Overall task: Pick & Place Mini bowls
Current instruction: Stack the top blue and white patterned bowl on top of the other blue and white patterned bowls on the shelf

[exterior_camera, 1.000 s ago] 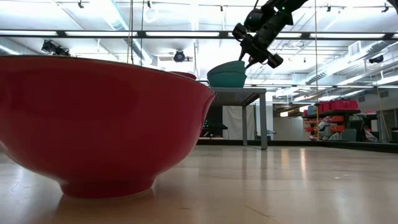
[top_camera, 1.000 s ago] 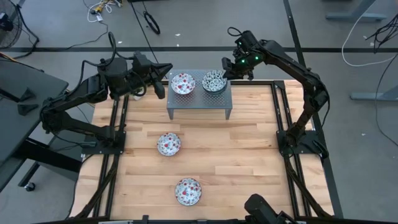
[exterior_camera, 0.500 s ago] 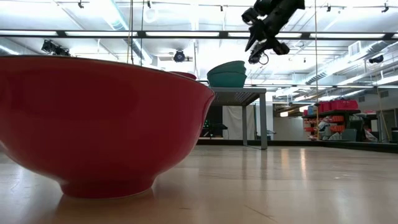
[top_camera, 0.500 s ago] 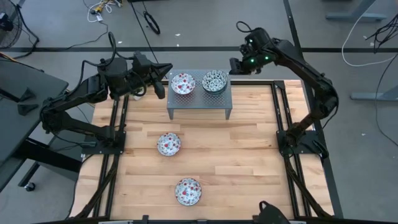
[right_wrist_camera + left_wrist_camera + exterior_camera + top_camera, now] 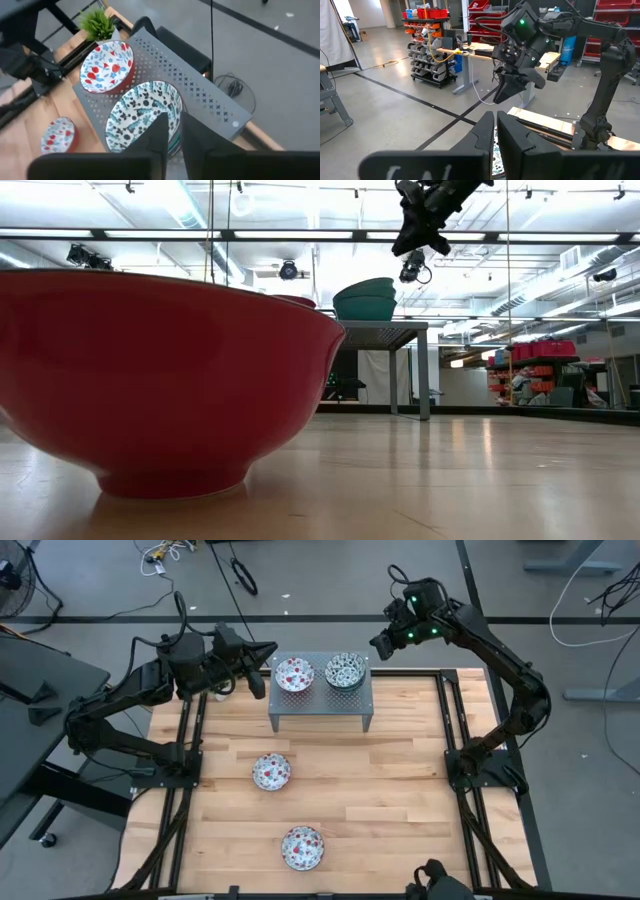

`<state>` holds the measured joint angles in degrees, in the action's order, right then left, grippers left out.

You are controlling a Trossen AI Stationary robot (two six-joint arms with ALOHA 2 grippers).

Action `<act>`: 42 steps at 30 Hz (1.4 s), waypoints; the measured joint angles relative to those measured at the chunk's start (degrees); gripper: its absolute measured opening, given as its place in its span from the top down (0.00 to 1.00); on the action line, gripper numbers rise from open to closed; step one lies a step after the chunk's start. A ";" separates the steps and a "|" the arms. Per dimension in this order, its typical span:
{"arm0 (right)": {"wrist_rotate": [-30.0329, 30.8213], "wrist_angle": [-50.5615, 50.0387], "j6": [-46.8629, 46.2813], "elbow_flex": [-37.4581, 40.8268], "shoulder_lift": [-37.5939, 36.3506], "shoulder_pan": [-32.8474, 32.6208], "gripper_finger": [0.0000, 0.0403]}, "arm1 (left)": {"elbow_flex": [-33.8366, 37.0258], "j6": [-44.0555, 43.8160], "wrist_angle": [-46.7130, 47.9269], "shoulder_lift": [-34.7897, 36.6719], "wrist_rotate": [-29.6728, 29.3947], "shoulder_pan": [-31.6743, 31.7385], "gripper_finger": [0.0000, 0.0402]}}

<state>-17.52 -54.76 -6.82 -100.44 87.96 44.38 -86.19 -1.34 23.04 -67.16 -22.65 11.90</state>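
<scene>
Bowls sit in four spots you can check from overhead. On the grey metal stand (image 5: pixel 320 705) at upper centre of the high view, a red-patterned bowl (image 5: pixel 294 674) stands on the left and a green bowl (image 5: pixel 345 670) on the right, close together. In the low view the green one shows as two bowls nested. Two more red-patterned bowls rest on the wooden table (image 5: pixel 400 790): one (image 5: pixel 271 771) at mid-frame left of centre, another (image 5: pixel 302 846) lower, towards the bottom edge.

Your right gripper (image 5: pixel 381 644) hangs in the air just right of the stand, above and clear of the green bowl, with nothing held. In its wrist view the two fingers (image 5: pixel 161 135) stand close together with a narrow gap, over the green bowl's rim.

Your left gripper (image 5: pixel 268 652) waits left of the stand, level with the red bowl. Its fingers (image 5: pixel 485 132) are nearly closed, a thin slit between them, and empty.
</scene>
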 joint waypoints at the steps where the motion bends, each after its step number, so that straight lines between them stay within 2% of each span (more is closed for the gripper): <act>1: -0.02 0.31 1.02 0.02 0.00 0.00 0.90 | 0.00 0.00 -0.01 0.00 0.00 0.00 0.93; 7: -2.03 3.49 5.33 0.02 0.00 -0.03 0.99 | 0.00 0.00 -0.01 0.00 0.00 0.00 0.93; 14: -2.88 7.59 10.33 0.02 0.00 -3.19 1.00 | 0.00 -0.01 0.01 0.00 0.00 0.00 0.93; 20: -0.06 12.09 10.68 2.06 -0.30 -5.82 1.00 | 0.00 -0.02 0.00 0.00 0.00 0.00 0.93; 31: 0.06 35.97 3.77 22.29 -8.56 -7.13 1.00 | 0.00 -2.27 0.03 0.00 -0.01 0.02 0.93; 37: 0.11 41.29 3.20 30.77 -11.53 -7.14 1.00 | 0.00 -2.25 0.05 0.00 0.00 0.00 0.93; 42: 0.11 43.31 3.27 34.93 -11.69 -7.15 1.00 | 0.00 -2.21 0.06 0.00 -0.01 0.01 0.93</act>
<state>-17.41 -11.45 -3.55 -65.51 76.27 37.23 -86.19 -3.55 23.10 -67.16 -22.67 11.91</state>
